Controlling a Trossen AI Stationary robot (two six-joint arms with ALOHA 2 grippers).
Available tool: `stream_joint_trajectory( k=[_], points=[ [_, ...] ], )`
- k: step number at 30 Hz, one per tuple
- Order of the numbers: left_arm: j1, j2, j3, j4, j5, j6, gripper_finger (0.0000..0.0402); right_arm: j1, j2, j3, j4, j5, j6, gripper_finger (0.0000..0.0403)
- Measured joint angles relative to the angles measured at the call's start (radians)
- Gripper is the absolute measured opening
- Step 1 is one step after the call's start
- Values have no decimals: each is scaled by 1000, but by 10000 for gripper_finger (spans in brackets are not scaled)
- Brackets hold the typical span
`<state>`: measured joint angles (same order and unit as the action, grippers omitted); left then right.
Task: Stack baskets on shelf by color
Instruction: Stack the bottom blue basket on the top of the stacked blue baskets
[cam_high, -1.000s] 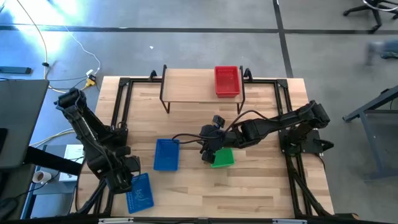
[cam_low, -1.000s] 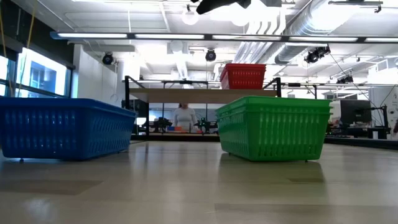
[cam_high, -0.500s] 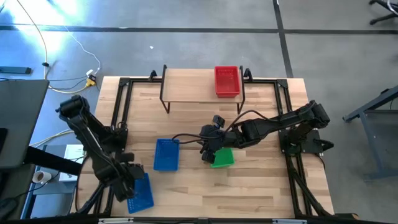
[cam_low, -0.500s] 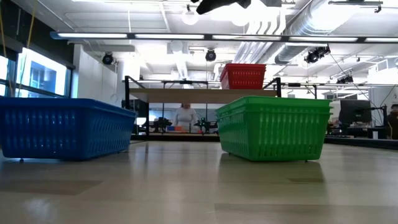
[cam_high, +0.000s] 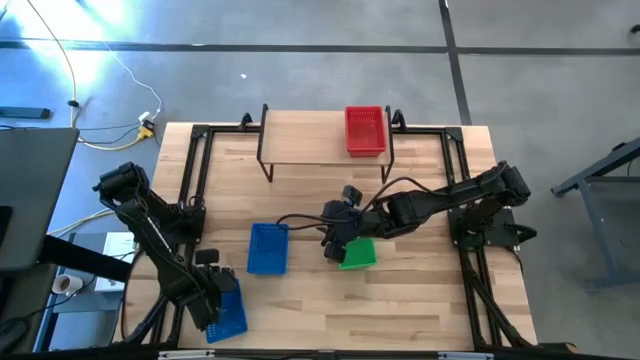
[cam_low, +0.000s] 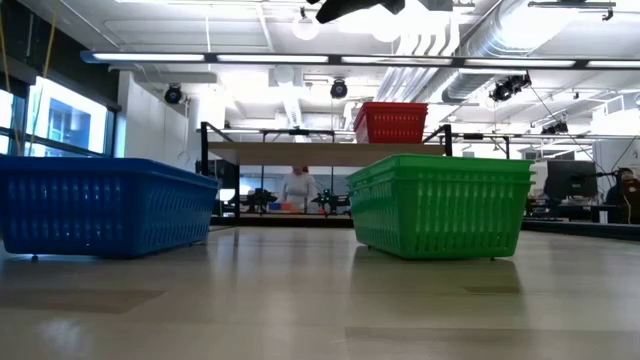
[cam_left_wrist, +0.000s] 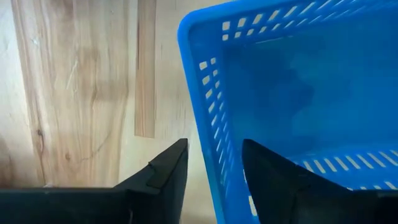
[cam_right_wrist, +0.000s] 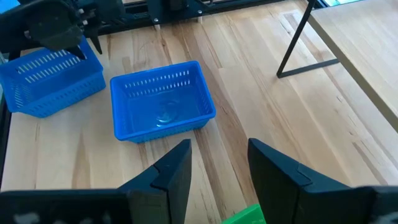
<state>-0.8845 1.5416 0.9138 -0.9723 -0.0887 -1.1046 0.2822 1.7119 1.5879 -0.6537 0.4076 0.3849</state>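
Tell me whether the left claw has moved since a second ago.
Yes. The left claw has slid toward the table's near edge, farther from the shelf, and now straddles the blue basket's wall.

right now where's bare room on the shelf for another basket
The shelf is bare from its left end to the red basket at its right end. Table wood between the shelf and the blue basket is free too. It is crowded around the green basket under the right pincer.

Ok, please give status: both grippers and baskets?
Left gripper open, straddling blue basket wall. Right gripper open above green basket. Red basket on shelf.
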Motion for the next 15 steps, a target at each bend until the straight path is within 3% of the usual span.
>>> stream_joint_trajectory(
  k=[4,11,15],
  points=[
    [0,4,0,6,0,19,114,0,0,0,0,0,0,145],
    [0,4,0,11,-15,64,15,0,0,0,0,0,0,145],
    [0,4,0,5,-33,70,14,0,0,0,0,0,0,145]
  ],
)
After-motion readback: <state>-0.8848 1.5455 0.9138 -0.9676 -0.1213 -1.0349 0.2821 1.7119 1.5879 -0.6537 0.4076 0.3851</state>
